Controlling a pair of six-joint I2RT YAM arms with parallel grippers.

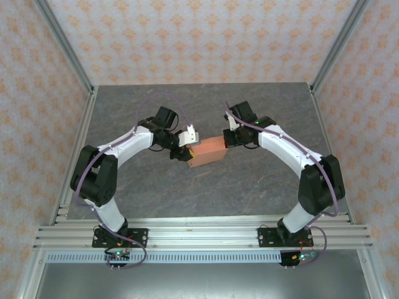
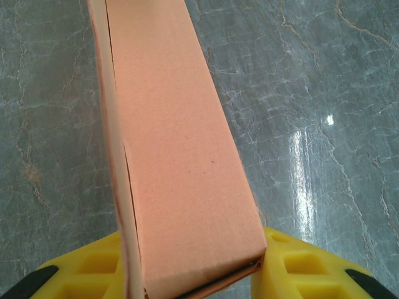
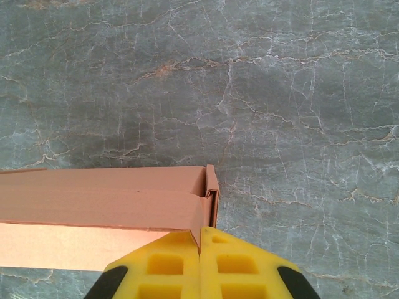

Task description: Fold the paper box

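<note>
1. The paper box (image 1: 209,151), a salmon-orange, long rectangular box of thin card, is folded into shape. It lies slantwise, with its left end nearer the arm bases than its right end.
2. Beneath the box is the grey, marble-veined table (image 1: 156,193), and the box sits over its middle (whether it rests on the stone or hangs just above it, I cannot tell).
3. The left gripper (image 1: 189,152) is at the box's left end, on a white-and-black arm that curves in from that side.
4. In the left wrist view the box (image 2: 181,156) runs away from the camera over the table (image 2: 324,93), and the left gripper (image 2: 193,274) is clamped on the box's near end.
5. One of its yellow fingers (image 2: 305,268) presses against the box's corner. The other is partly hidden behind a narrow side strip of card.
6. At that near end the closing flap stands slightly ajar, with a dark slit along its lower edge.
7. The right gripper (image 1: 229,139) is at the box's right end.
8. In the right wrist view the right gripper (image 3: 199,261) has its yellow fingers pressed together with no gap. Their tips touch the end corner of the box (image 3: 93,199), above the table (image 3: 249,81).
9. A small flap stands up at that end of the box (I cannot tell whether any card edge is nipped between the closed fingers).
10. The box lies between the two grippers.
</note>
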